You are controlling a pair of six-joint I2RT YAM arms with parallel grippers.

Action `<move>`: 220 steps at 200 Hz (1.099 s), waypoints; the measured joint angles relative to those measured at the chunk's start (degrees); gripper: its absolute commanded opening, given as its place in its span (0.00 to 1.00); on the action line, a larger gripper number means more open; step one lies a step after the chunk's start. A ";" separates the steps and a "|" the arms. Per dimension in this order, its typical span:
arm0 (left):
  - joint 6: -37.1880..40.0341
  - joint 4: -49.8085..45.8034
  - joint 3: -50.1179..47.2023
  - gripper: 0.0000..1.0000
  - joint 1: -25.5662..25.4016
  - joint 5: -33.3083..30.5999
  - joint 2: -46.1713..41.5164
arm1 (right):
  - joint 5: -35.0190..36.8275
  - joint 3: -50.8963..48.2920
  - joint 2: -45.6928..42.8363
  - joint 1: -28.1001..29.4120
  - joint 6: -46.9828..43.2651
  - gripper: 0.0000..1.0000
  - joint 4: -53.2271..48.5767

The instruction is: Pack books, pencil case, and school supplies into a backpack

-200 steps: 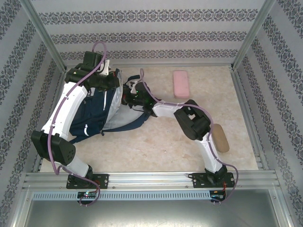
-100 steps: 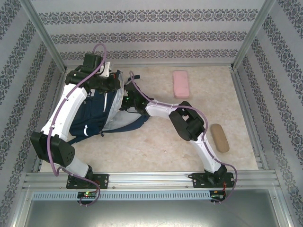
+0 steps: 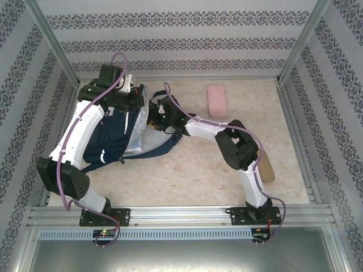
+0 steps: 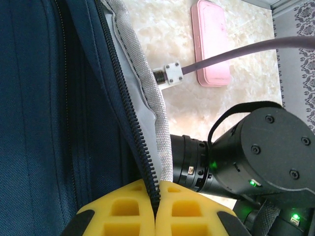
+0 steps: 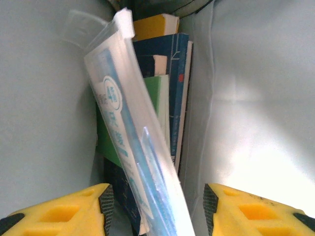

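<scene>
The navy backpack (image 3: 110, 136) lies at the left of the table with its mouth facing right. My left gripper (image 3: 136, 101) is shut on the zipper edge (image 4: 147, 162) of the backpack (image 4: 39, 98) and holds the mouth apart. My right gripper (image 3: 152, 120) reaches into the mouth. Inside, between pale lining walls, the school supplies packet (image 5: 133, 132) leans against the books: yellow (image 5: 152, 27), dark blue (image 5: 172, 59) and green (image 5: 160, 93). The right gripper (image 5: 155, 206) stands open around the packet's near end without touching it. The pink pencil case (image 3: 217, 100) lies on the table behind.
A tan oblong object (image 3: 266, 169) lies at the right, partly under my right arm. The pencil case (image 4: 211, 44) has free table around it. The right arm's black wrist (image 4: 266, 147) sits close to the backpack's grey rim (image 4: 147, 98). Metal rails edge the table.
My right gripper has opened around the school supplies packet inside the backpack. The right arm pushed toward the mouth, then drew back slightly. The left gripper has kept its hold.
</scene>
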 measured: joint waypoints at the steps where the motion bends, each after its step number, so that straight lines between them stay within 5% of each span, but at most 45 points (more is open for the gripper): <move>1: 0.00 0.00 -0.02 0.00 0.00 0.00 0.00 | -0.02 0.00 0.00 -0.02 0.00 0.54 0.00; 66: -0.02 0.50 -0.28 0.00 0.04 0.90 0.02 | -4.66 0.00 2.47 1.57 0.00 0.48 1.90; 111: -0.04 0.63 -0.28 0.00 0.37 1.46 0.02 | -7.32 -0.11 4.63 3.30 1.20 0.00 3.63; 186: -3.02 4.31 -3.76 0.00 0.35 5.64 0.00 | -8.09 10.10 8.72 3.43 4.70 0.00 5.16; 220: -4.00 5.31 -4.79 0.00 0.63 5.14 -0.44 | -8.00 19.80 15.06 3.37 6.19 0.18 3.06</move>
